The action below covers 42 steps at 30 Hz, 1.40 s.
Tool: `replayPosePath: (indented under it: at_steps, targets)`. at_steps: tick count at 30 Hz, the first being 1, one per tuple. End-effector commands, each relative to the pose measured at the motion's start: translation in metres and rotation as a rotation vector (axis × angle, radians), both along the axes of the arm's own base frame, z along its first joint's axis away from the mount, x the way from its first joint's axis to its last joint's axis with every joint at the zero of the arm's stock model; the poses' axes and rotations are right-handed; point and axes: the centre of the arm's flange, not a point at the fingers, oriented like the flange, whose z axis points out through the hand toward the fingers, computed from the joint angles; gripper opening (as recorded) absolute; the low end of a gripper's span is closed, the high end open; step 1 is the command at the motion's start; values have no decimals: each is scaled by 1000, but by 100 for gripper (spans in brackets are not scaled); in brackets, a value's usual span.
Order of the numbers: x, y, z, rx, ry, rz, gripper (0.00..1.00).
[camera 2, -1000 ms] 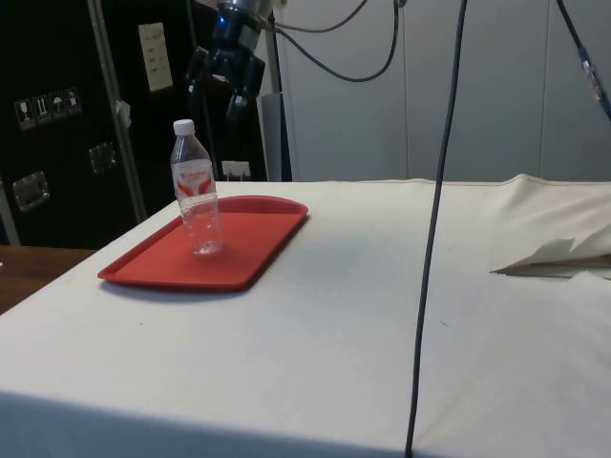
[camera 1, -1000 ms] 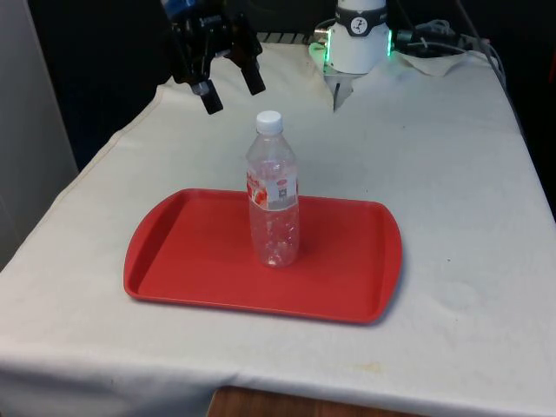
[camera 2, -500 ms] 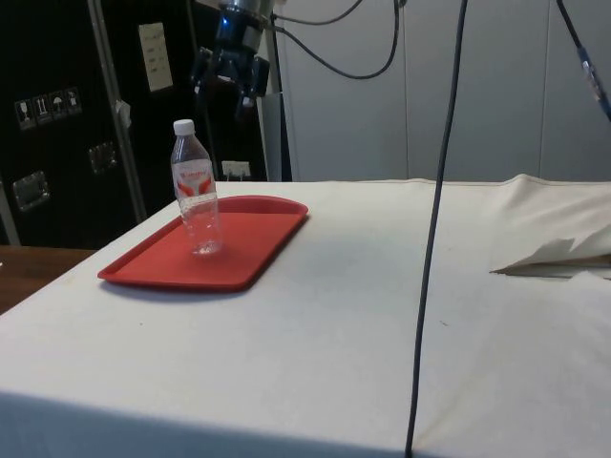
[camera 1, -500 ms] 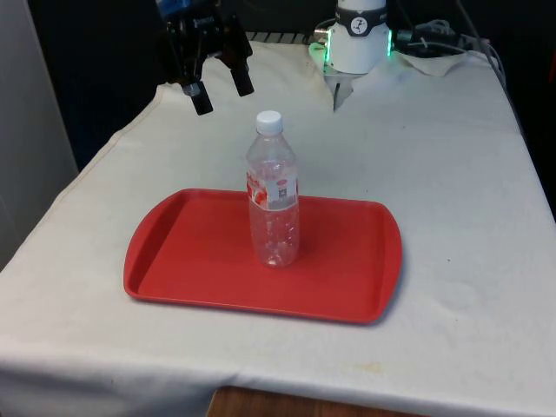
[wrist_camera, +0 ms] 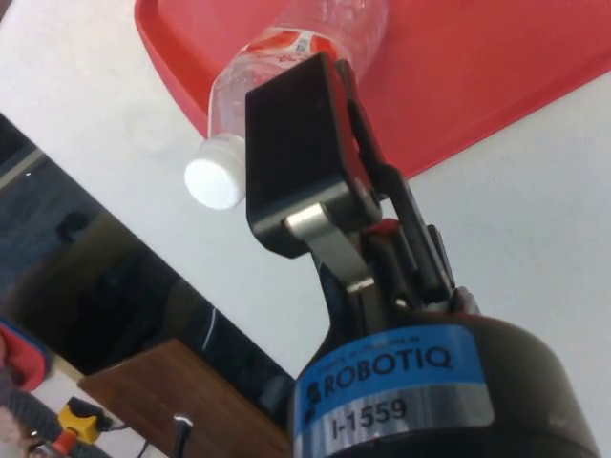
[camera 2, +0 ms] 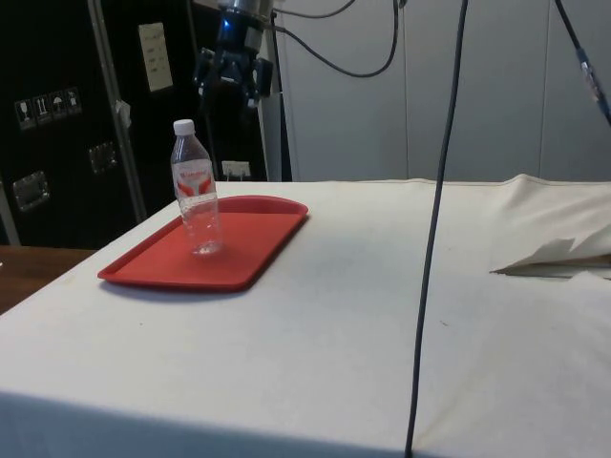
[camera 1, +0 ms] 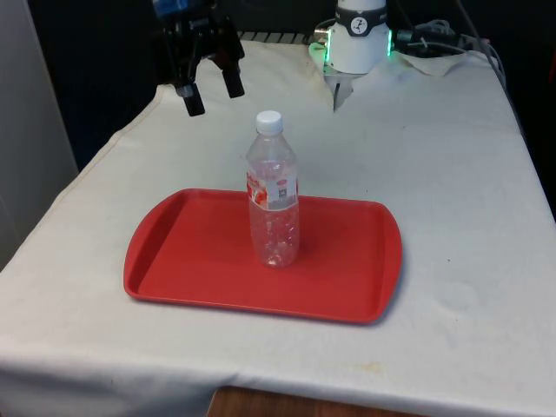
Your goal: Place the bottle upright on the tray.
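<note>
A clear plastic bottle (camera 1: 274, 198) with a white cap and a red-and-white label stands upright in the middle of the red tray (camera 1: 191, 252). The side view has the same bottle (camera 2: 195, 191) on the tray (camera 2: 248, 248). My black gripper (camera 1: 208, 90) hangs open and empty in the air, above and behind the bottle, toward the front view's left. From the side, the gripper (camera 2: 233, 80) sits higher than the cap, apart from it. In the wrist view one finger (wrist_camera: 301, 143) overlaps the bottle (wrist_camera: 286, 48), whose cap (wrist_camera: 216, 181) points toward the camera.
The tray lies near the table's front edge (camera 1: 287, 382). White cloth stretches out to the front view's right of the tray. A crumpled fold of cloth (camera 2: 558, 256) lies far along the table in the side view. Cables (camera 2: 434, 210) hang close to the side camera.
The open gripper has shifted slightly at about the same height, toward the front view's left. Bottle and tray have stayed put.
</note>
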Motion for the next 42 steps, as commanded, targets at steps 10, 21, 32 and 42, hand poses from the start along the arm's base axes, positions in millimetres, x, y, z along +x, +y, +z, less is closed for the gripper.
replayPosePath:
  at_steps: [10, 21, 32, 42]
  targets:
    - [3, -2, 0, -78, 13, 14, 100]
    - [4, -3, 0, -134, 22, 32, 100]
    - [4, -3, 0, -190, 35, 52, 100]
    - [5, -4, 2, -245, 54, 70, 100]
